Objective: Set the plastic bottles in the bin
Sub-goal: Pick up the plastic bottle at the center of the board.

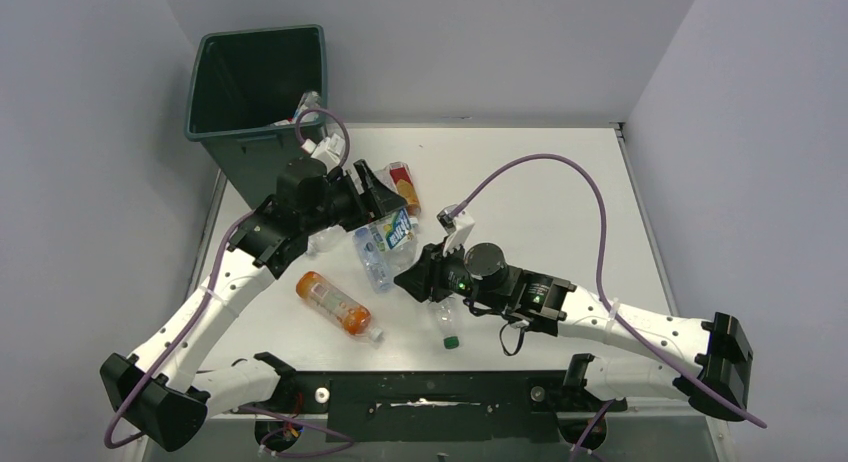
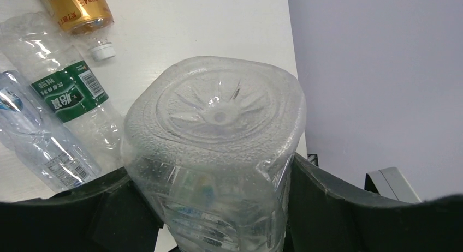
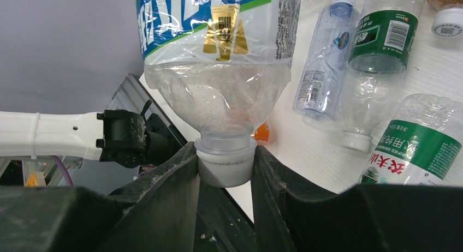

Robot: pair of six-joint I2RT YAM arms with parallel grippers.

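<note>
A clear bottle with a blue and white label (image 1: 392, 232) hangs between both arms above the table. My right gripper (image 3: 225, 154) is shut on its white cap (image 3: 226, 170). My left gripper (image 2: 212, 173) is closing across the body near the ribbed base (image 2: 218, 113), a finger on either side. In the top view the left gripper (image 1: 372, 204) is just right of the dark green bin (image 1: 215, 132), and the right gripper (image 1: 415, 275) is at mid-table. An orange bottle (image 1: 338, 302) lies near the front. A few bottles (image 1: 310, 109) show inside the bin.
An amber bottle (image 2: 76, 9), a green-labelled bottle (image 2: 68, 99) and a clear one (image 2: 38, 137) lie below the left gripper. One more green-labelled bottle lies beyond the right gripper. A clear bottle's green cap (image 1: 451, 341) sits near the front edge.
</note>
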